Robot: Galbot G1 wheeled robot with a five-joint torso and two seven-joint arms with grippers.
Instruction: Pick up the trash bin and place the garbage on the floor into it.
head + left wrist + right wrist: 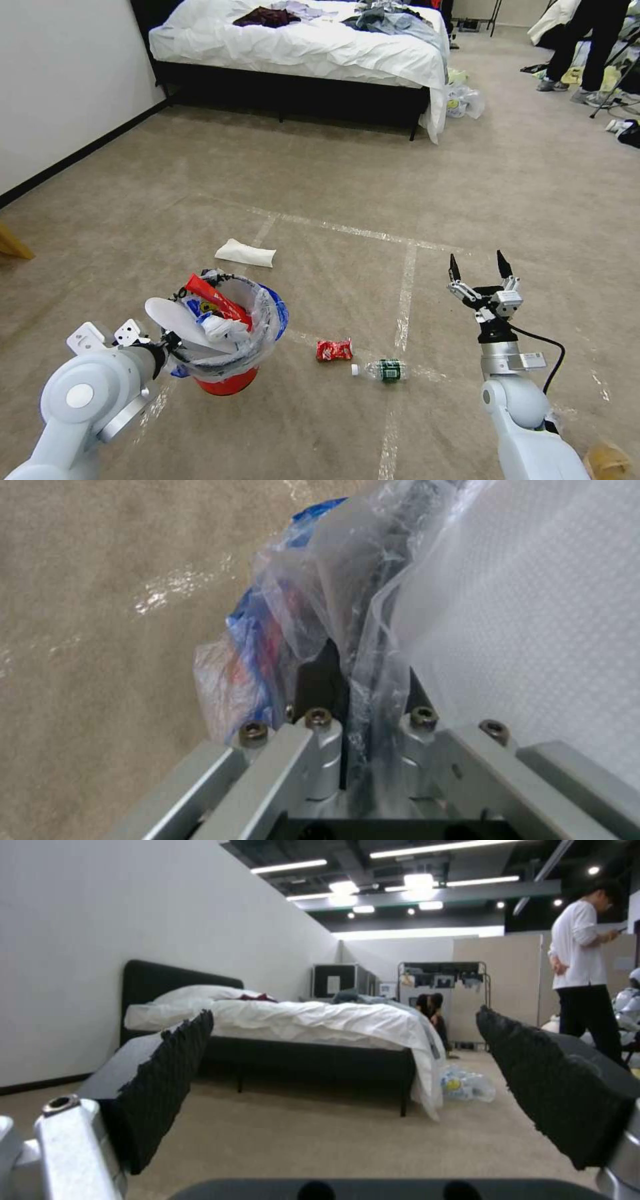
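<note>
Head view: left gripper point(167, 343) pinches the trash bin point(227, 337) rim, keeping it aloft for loading. Right gripper point(479, 270) spread, empty; bottle point(381, 370) and wrapper point(333, 349) lie between them on the floor point(333, 187).

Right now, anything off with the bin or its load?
The trash bin, held at its rim by the left gripper, is overfull: a white slipper and red wrapper jut above the rim.
</note>
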